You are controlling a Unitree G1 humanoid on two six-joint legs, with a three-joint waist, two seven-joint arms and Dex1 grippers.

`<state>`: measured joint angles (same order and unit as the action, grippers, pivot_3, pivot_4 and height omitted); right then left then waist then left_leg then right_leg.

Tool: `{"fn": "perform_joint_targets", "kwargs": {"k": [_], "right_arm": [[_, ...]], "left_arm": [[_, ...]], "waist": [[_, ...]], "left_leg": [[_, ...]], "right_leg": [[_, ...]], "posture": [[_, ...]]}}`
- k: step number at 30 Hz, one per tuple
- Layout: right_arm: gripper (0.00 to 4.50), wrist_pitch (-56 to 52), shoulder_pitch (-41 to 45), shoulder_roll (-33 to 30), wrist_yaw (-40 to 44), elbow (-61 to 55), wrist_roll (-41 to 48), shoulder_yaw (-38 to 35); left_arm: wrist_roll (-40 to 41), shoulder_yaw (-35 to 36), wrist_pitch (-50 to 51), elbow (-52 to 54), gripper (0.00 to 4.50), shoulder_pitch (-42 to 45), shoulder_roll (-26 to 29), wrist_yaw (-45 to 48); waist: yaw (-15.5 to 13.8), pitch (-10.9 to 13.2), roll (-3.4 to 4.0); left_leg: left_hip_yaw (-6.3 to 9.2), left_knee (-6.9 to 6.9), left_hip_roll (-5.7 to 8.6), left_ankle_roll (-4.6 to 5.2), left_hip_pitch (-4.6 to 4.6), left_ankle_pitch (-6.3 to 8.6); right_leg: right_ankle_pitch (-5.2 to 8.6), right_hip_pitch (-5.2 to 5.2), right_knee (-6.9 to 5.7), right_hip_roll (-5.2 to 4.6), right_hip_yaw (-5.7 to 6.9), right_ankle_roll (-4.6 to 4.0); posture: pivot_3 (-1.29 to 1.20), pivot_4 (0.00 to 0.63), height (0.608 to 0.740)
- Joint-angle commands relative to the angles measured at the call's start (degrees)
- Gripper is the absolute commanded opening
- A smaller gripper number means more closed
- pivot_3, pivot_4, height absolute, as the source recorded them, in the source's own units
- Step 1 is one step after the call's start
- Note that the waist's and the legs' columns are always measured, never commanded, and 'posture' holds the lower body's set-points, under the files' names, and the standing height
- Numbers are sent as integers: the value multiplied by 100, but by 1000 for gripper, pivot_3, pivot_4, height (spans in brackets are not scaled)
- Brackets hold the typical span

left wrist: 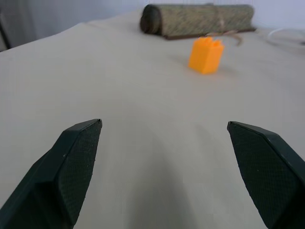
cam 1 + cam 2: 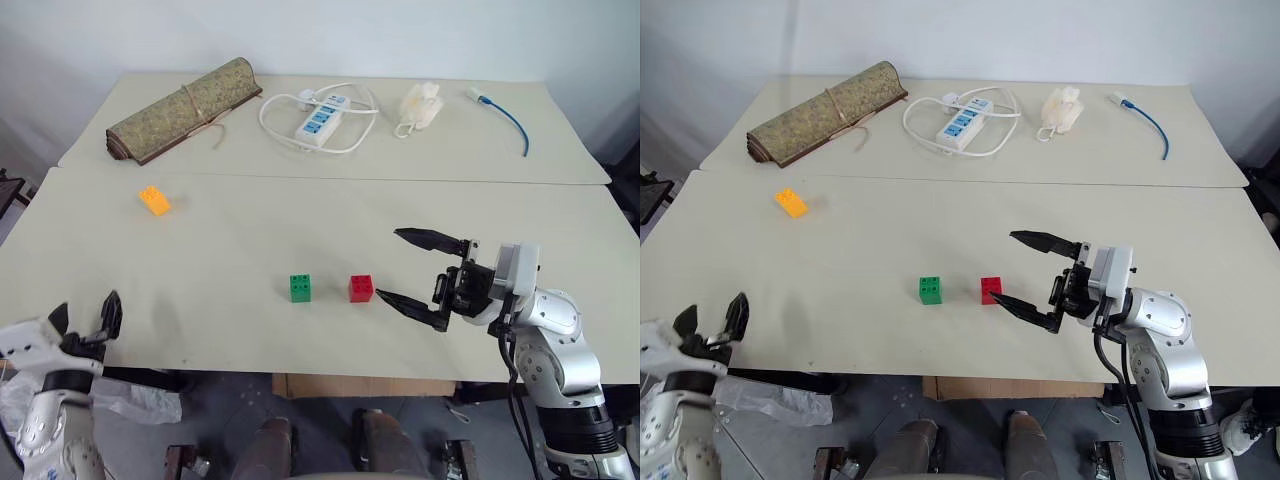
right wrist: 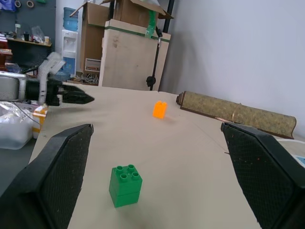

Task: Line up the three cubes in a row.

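Across the middle of my head view lies the table [image 2: 300,215], two pale tops butted along a seam, the biggest thing I see. At the upper left of the frame rests a rolled mat [image 2: 183,108] tied with cord. Right of it, top centre, a white power strip [image 2: 322,120] sits inside loops of its own cable, then a crumpled white cloth [image 2: 421,105], and at the upper right a blue cable [image 2: 508,122].

At the lower right of the frame I have the right gripper [image 2: 405,268], its two black fingers spread wide and pointing toward the picture's left, grasping nothing. The lower fingertip sits just beside the red cube [image 2: 361,288]; I cannot tell whether it touches. At the lower left corner is the left gripper [image 2: 85,317], also spread wide and empty, over the near table edge. In its wrist view the pads [image 1: 71,167] frame bare tabletop.

The cubes come last. The red one stands lower centre, with the green cube [image 2: 300,288] just to its left in the picture, a small gap between them, both level with each other. The orange-yellow cube [image 2: 154,200] lies well apart from that pair, in the left-middle of the frame, between the mat and the left gripper. From the right wrist view I see the green cube near, the orange-yellow one farther.
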<state>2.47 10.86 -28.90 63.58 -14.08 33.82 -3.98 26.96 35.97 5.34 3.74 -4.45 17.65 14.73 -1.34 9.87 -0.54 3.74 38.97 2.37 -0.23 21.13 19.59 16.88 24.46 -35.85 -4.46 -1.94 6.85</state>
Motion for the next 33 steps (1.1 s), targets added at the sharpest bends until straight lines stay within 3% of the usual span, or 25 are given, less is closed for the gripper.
{"fn": "perform_joint_targets", "kwargs": {"k": [1, 5, 14, 21, 31, 33], "right_arm": [[4500, -1, 77, -65, 93, -75, 60, -20], [4500, -35, 137, -55, 157, -33, 58, 65], [4500, -51, 176, -28, 129, 10, 8, 113], [4500, -67, 32, -14, 80, -67, -56, 141], [4500, -20, -201, -7, -48, -121, -133, 83], [4500, 6, -215, -10, -52, -99, -146, 74]], "left_arm": [[-243, -307, 502, -318, 4482, 997, 617, -281], [-671, -657, 1068, -1470, 4482, 2351, 1096, -808], [-1197, -906, 876, -2628, 4482, 4065, 281, -2561], [-1511, -1044, 438, -4087, 4482, 4923, 210, -3142], [-1702, -1260, -244, -5370, 4482, 5540, 398, -3077], [-1690, -1280, -359, -5465, 3892, 5574, 399, -3064]], "waist": [[-9, 0, -1], [25, 0, 0], [101, 1, -4], [111, 1, -4], [102, 2, -7], [103, 2, -7]], "left_leg": [[0, 1, 0, -2, 1, -2], [0, 1, 10, -3, -2, -3], [-4, -1, 9, 1, 13, 0], [-6, 1, 8, -2, 12, -1], [-6, 1, 9, -2, 14, -1], [-6, 1, 11, -2, 13, -1]], "right_leg": [[0, 1, -3, 1, 6, 0], [0, 3, -9, 1, 10, 1], [-3, 12, -12, 0, 9, 6], [-4, 13, -13, 1, 9, 8], [-4, 13, -13, 0, 10, 9], [-4, 13, -14, 0, 10, 9]], "posture": [[0, 150, 740], [0, 150, 740], [0, 150, 740], [0, 150, 740], [0, 150, 740], [0, 150, 740]]}}
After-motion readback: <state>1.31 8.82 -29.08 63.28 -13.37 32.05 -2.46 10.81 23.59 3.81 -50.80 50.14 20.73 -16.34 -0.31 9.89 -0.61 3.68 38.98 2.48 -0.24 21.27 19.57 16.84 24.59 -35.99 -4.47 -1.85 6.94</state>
